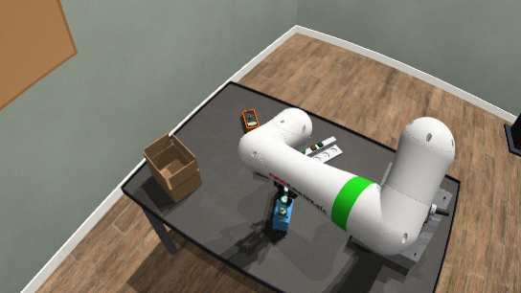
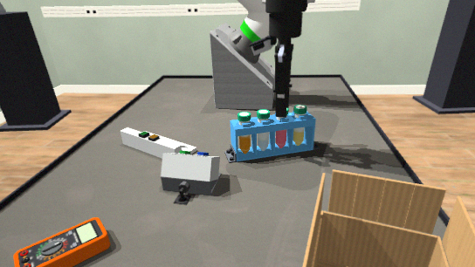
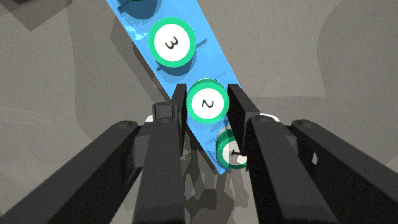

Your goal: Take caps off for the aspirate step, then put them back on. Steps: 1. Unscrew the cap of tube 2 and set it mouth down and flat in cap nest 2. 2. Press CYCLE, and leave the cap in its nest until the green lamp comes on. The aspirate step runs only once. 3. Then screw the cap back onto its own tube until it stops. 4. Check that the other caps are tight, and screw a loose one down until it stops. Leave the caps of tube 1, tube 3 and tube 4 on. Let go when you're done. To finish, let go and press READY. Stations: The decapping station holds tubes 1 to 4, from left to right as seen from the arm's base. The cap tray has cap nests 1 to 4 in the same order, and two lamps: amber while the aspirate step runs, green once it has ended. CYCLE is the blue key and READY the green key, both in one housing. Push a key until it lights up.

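- The white arm (image 1: pixel 311 187) reaches out from its base and bends down at the wrist.
- The gripper (image 3: pixel 207 100) points straight down, its fingers clamped on cap 2 (image 3: pixel 207 104) between them.

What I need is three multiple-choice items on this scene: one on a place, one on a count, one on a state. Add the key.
1. The orange multimeter lies: A on a chair; B on the table; C on a shelf.
2. Tubes in the blue rack: A three; B four; C five.
3. The gripper is: A wide open; B shut on cap 2; C gripping a pen.
Key: 1 B, it rests on the dark table top; 2 B, four coloured tubes stand in a row; 3 B, both fingers press the cap's sides.
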You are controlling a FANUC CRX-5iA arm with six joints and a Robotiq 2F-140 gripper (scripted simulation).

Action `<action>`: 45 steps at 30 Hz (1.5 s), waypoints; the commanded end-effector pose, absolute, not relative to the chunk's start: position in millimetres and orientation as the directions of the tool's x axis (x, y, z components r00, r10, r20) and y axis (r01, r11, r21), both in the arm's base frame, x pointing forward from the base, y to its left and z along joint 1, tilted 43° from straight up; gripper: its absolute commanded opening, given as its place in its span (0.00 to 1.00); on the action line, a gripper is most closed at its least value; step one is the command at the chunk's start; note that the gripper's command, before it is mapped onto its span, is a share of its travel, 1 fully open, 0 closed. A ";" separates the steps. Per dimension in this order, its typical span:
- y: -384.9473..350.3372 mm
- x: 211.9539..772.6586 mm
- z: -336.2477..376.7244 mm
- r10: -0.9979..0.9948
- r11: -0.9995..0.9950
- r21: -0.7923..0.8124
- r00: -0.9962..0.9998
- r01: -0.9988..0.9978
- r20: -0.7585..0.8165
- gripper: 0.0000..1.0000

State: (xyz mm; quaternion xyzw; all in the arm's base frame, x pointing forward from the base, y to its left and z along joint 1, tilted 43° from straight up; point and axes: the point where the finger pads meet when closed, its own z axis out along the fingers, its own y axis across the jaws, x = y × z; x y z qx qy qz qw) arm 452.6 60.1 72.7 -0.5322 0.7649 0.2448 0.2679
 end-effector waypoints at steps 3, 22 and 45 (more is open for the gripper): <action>59.4 452.9 73.1 -0.683 0.314 0.088 -0.290 -0.945 -0.670 0.30; 59.1 452.9 73.4 -0.751 -0.052 -0.244 0.199 -0.968 -0.630 0.30; 59.0 452.9 73.5 -0.614 -0.435 -0.536 0.674 -0.723 -0.411 0.41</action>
